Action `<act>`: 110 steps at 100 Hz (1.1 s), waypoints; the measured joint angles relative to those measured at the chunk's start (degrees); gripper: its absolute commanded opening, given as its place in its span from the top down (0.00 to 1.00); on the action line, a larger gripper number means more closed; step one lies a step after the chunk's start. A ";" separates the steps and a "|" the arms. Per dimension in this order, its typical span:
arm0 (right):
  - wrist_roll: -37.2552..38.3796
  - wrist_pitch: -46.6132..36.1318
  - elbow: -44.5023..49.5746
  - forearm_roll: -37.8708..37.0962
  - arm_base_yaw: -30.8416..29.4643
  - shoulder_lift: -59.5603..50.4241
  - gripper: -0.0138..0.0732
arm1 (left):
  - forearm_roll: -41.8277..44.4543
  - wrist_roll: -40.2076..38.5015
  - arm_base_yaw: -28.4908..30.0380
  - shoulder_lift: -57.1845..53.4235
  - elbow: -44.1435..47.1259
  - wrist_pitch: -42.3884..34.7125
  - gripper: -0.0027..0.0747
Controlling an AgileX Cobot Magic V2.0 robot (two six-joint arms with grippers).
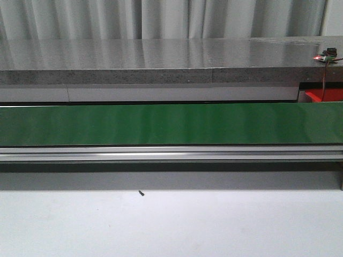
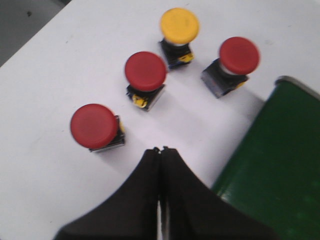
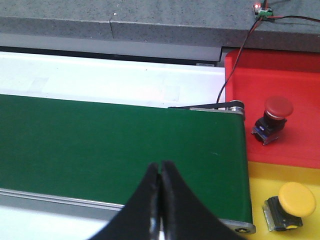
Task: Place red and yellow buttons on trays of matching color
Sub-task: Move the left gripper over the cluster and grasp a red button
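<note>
In the left wrist view three red buttons point(image 2: 94, 126) point(image 2: 145, 71) point(image 2: 239, 55) and one yellow button point(image 2: 179, 26) stand on the white table. My left gripper point(image 2: 160, 149) is shut and empty, just short of them. In the right wrist view my right gripper point(image 3: 160, 165) is shut and empty above the green belt point(image 3: 115, 140). Beyond the belt's end, a red button point(image 3: 274, 114) sits on the red tray point(image 3: 295, 85). A yellow button point(image 3: 292, 204) sits on the yellow tray point(image 3: 265, 175). Neither gripper shows in the front view.
The green conveyor belt point(image 1: 171, 124) with its metal rail point(image 1: 171, 154) crosses the front view, a grey counter point(image 1: 161, 59) behind it. The belt's corner point(image 2: 280, 150) lies right of my left gripper. A small circuit board point(image 3: 263, 11) with a wire sits on the counter near the red tray.
</note>
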 measured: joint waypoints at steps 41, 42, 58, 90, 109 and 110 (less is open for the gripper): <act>0.00 0.00 0.00 0.00 0.00 0.00 0.98 | -0.24 3.15 7.51 2.61 -0.11 3.78 0.16; 0.00 0.00 0.00 0.00 0.00 0.00 0.98 | -0.24 3.53 7.56 2.77 -0.11 3.91 0.16; 0.00 0.00 0.00 0.00 0.00 0.00 0.98 | -0.50 5.96 7.96 6.80 -0.11 4.92 0.19; 0.00 0.00 0.00 0.00 0.00 0.00 0.98 | -0.75 6.58 7.96 15.26 -6.41 4.70 0.19; 0.00 0.00 0.00 0.00 0.00 0.00 0.98 | -1.02 6.58 7.96 19.10 -11.57 4.98 0.19; 0.00 0.00 0.00 0.00 0.00 0.00 0.98 | -1.13 6.58 7.96 19.26 -11.90 5.08 0.19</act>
